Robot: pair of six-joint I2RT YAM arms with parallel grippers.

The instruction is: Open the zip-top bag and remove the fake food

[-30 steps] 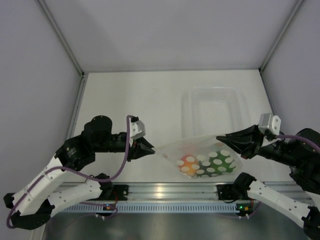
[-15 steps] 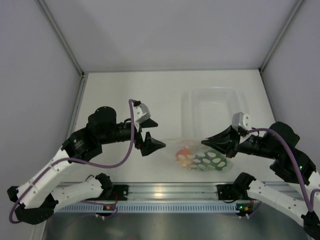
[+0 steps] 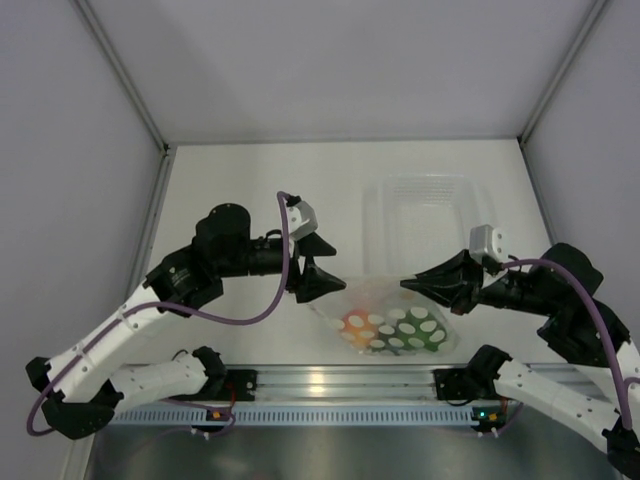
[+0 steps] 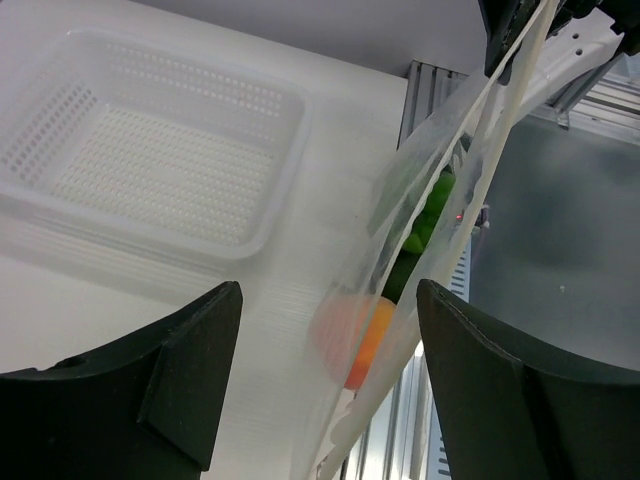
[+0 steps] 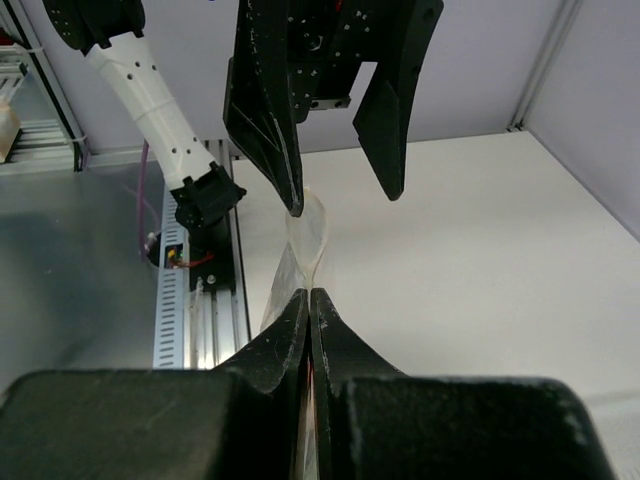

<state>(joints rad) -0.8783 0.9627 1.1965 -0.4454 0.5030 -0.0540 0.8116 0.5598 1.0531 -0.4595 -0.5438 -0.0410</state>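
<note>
- My right hand is closed tight on the top edge of the bag. In the right wrist view the thin film is pinched between its two fingers.
- My left hand stands wide open and holds nothing.
- In the left wrist view, the film of the bag runs up through the gap between the left fingers, nearer to the one on the right side of the picture. I cannot tell if it touches that finger.
- The fake food is inside the bag, low down: an orange piece beside dark green and bright green pieces.
- The bag hangs between my two hands, over the front part of the worktop. It is just in front of the clear tray.
</note>
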